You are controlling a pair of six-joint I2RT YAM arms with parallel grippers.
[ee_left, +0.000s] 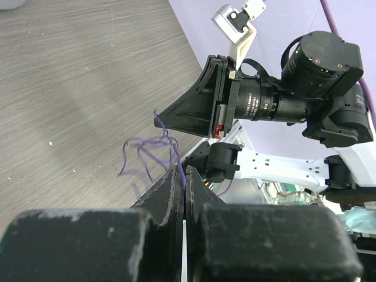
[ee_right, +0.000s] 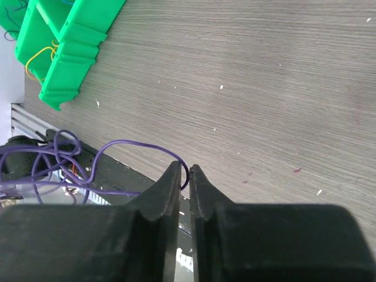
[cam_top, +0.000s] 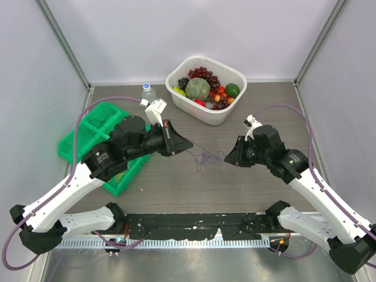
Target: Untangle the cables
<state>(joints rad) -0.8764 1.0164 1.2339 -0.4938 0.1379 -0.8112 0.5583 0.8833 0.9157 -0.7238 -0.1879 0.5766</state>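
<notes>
We are pinching our left gripper [ee_left: 184, 177] fully closed on a purple cable [ee_left: 150, 153], which is bunching in a loose tangle just past its tips. Our right gripper [ee_right: 187, 171] is standing a crack apart, the cable looping into that gap; we cannot tell whether the fingers are touching it. The tangle is hanging between both grippers above mid-table [cam_top: 264, 117]. Farther left, a green tray [cam_top: 88, 132] is holding a yellow cable [ee_right: 36, 59]. Farthest off, a bottle [cam_top: 148, 92] and a fruit basket [cam_top: 238, 71] are sitting.
</notes>
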